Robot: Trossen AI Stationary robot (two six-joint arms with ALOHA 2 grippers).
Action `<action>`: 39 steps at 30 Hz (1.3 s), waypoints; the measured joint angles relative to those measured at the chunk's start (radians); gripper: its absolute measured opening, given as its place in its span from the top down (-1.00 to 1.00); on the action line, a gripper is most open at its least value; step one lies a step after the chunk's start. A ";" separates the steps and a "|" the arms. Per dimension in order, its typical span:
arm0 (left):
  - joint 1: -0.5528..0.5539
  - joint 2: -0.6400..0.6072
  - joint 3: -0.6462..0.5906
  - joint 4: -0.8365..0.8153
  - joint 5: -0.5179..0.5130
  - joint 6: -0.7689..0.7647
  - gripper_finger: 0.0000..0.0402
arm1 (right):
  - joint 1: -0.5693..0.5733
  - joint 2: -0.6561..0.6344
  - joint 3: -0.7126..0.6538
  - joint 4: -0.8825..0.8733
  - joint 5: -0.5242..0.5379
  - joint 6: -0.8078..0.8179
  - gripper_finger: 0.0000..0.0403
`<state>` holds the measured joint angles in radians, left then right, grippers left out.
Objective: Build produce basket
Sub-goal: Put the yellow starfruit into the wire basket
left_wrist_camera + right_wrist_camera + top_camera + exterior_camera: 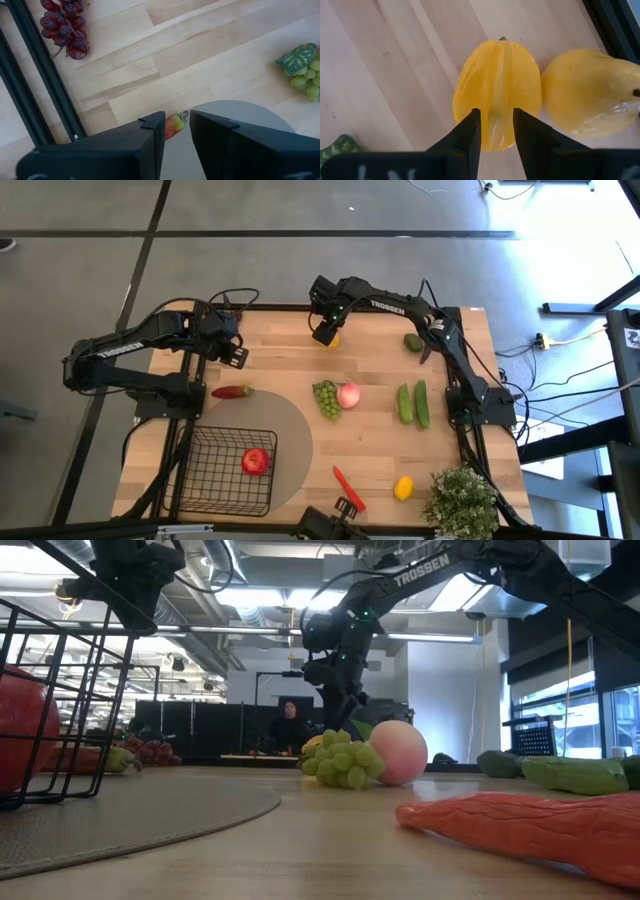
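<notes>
Right claw point(495, 125) at far edge of worktop point(380, 350), poised over a ribbed yellow fruit point(496, 92), star-fruit type. Fingers narrow, gap slim, nothing between them; whether tips touch the fruit yet, can't tell. A second, smoother yellow fruit point(587, 92) lies touching it, on the side nearer the worktop's dark edge rail.

Handling, my guess: toy fruit, hollow plastic, light, stiff, glossy so prob. slippery. Ridges give purchase; best taken across the narrow middle w/ pads in the grooves. Neighbour sits tight against it, so a finger on that side may nudge it.

Left claw point(177, 130) hangs near the left edge, above a red chili point(232, 391); fingers part-open, empty. Purple grapes point(65, 27) near left rail.

Basket point(200, 475) at near-left corner, partly on round mat point(295, 430). Inside: one red fruit, prob. apple point(255, 461). Nothing else in it.

Outside, loose on worktop: green grapes point(326, 398) touching pink peach point(348, 394), two cucumbers point(413, 402) side by side, small green item point(413, 341) at far right, another red chili point(347, 485), lemon point(403, 487), potted plant point(460, 500) near corner.
</notes>
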<state>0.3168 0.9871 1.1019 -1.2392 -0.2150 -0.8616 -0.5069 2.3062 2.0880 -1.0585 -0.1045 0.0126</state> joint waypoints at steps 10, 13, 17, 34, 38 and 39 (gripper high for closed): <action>0.000 0.000 0.000 0.002 0.000 0.000 0.60 | -0.008 0.017 0.000 0.006 -0.002 -0.022 0.47; 0.000 0.000 0.000 0.003 0.000 0.000 0.60 | -0.008 0.033 0.000 0.019 -0.003 -0.023 0.47; 0.000 0.000 0.000 0.003 0.000 0.000 0.60 | -0.008 0.052 0.000 0.021 -0.009 -0.023 0.47; 0.000 0.000 0.000 0.006 -0.001 0.000 0.60 | -0.006 0.063 0.002 0.088 -0.019 0.006 0.94; 0.000 0.000 0.000 0.006 0.000 0.000 0.60 | -0.003 0.063 0.002 0.092 -0.020 -0.015 0.96; 0.000 0.000 0.000 0.006 -0.001 0.000 0.60 | -0.001 0.062 0.005 0.089 -0.018 -0.021 0.96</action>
<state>0.3164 0.9874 1.1015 -1.2335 -0.2157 -0.8616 -0.5082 2.3683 2.0928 -0.9696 -0.1224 -0.0086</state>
